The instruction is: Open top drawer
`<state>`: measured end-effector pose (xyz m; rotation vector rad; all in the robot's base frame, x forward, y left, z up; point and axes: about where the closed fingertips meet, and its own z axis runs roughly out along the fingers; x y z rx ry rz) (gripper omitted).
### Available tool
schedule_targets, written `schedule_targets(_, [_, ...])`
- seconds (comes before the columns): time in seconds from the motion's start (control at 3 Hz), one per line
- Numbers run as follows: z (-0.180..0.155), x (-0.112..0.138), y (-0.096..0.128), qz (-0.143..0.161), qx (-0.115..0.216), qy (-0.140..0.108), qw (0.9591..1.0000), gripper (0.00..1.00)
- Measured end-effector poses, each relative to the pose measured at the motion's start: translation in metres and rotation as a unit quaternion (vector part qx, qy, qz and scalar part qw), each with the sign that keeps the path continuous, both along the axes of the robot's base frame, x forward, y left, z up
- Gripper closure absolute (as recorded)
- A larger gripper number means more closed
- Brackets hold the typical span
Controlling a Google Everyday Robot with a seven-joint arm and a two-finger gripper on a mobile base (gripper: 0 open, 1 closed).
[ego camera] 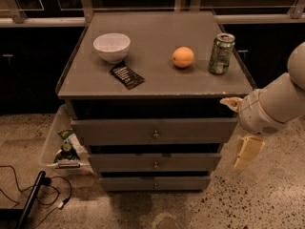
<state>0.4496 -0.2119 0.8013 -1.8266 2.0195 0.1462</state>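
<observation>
The top drawer [119, 130] is the widest grey front of three, just under the cabinet top, with a small round metal knob [156, 134] at its centre. A dark gap shows above it. My gripper [239, 127] is at the cabinet's right front corner, level with the top drawer and to the right of its knob. It is open and empty: one cream finger [231, 102] is near the corner of the cabinet top, and the other [248, 152] hangs lower, beside the middle drawer. It touches no knob.
On the cabinet top [152, 80] are a white bowl [112, 46], a dark snack bar [127, 76], an orange [183, 57] and a green can [221, 53]. Two narrower drawers [119, 162] sit below. A clear bin [59, 140] and cables [28, 194] lie on the floor at the left.
</observation>
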Motion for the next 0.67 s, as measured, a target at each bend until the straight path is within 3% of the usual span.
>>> schedule_targets(0.33, [-0.029,0.008,0.002,0.003,0.000,-0.004,1.0000,0.00])
schedule_targets(0.67, [-0.071,0.034,-0.002,0.009,0.008,-0.023,0.9997,0.00])
